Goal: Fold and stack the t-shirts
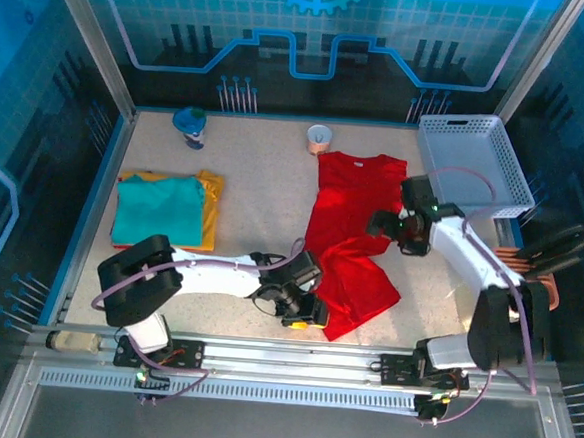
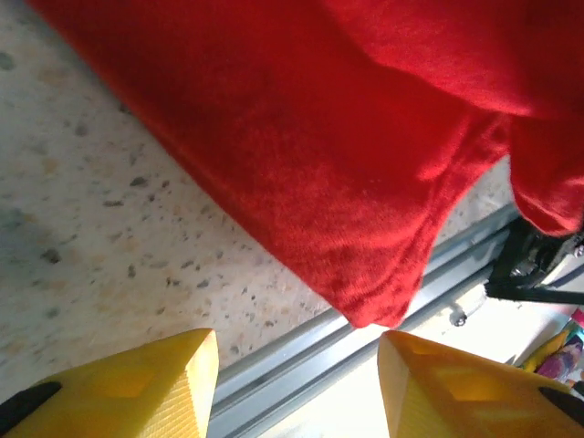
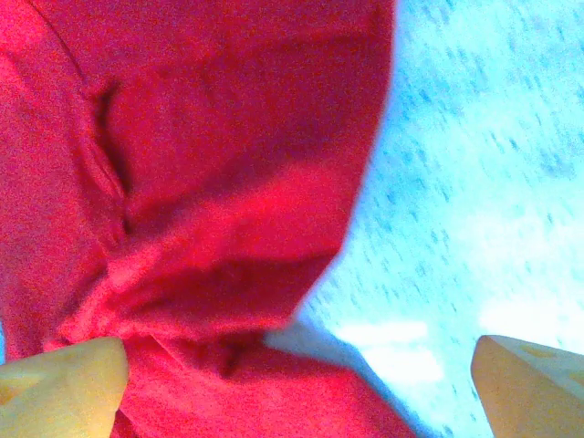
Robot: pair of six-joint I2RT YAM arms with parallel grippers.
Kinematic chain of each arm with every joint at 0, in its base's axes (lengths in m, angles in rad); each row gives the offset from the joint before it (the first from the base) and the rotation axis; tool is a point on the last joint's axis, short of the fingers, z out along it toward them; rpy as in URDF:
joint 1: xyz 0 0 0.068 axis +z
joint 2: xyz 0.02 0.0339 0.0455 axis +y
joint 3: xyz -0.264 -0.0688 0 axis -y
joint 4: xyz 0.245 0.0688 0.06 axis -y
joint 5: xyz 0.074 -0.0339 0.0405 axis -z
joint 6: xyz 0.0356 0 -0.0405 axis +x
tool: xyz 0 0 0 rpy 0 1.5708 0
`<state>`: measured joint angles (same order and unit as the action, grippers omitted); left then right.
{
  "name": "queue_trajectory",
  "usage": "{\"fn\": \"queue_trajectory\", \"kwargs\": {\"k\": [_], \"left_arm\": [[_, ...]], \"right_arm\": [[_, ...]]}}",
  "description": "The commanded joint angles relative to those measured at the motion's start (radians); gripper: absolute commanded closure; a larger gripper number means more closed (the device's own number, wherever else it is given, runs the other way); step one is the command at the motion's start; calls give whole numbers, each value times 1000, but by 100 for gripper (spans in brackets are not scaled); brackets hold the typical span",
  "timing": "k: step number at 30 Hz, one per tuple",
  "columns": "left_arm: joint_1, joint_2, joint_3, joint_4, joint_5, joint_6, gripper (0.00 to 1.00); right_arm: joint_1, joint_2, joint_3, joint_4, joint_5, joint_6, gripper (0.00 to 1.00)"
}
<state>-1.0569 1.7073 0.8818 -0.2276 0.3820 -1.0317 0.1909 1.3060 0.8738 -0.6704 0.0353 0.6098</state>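
Red t-shirt (image 1: 353, 223) mid-fold; left end effector (image 2: 297, 388) half-open, right end effector (image 3: 299, 388) wide, both empty, so nxt I'd pinch its near edge & fold up.

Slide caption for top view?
Left gripper and right gripper open at red t-shirt; teal shirt stacked on yellow shirt.

On my left wrist camera the red t-shirt (image 2: 347, 155) covers the upper part of the view, and its pointed corner reaches over the metal rail (image 2: 301, 365) at the counter's edge. Left of and below the shirt lies bare speckled counter (image 2: 82, 210). My left gripper (image 2: 297, 388) sits just below that corner. Its yellow fingers (image 2: 146, 388) are spread apart with nothing between them, clear of the cloth. Black cables (image 2: 538, 274) run just right of the shirt.
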Motion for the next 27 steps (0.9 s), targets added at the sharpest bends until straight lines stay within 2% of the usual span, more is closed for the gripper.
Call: {"fn": "queue_trajectory", "kwargs": {"k": [1,5,10,16,23,27], "left_arm": [[-24,55,53,67,-8,-63,50],[-36,107,99,62,-60,-72,52],[-37,131,110,70,-89,-69,55],[-37,163,121,47,-85,-47,65],[-34,157,117,17,-104,-30,67],[-32,164,124,5,-101,-16,68]], "right_arm": [[-32,-111,-92,-39,-58,51,6],[-51,-243,-192,-34,-148,58,16],[-51,-311,-226,-117,-135,49,19],[-51,-270,-276,-137,-133,47,26],[-45,-200,-333,-76,-142,73,39],[-45,-157,-350,-35,-141,65,42]]}}
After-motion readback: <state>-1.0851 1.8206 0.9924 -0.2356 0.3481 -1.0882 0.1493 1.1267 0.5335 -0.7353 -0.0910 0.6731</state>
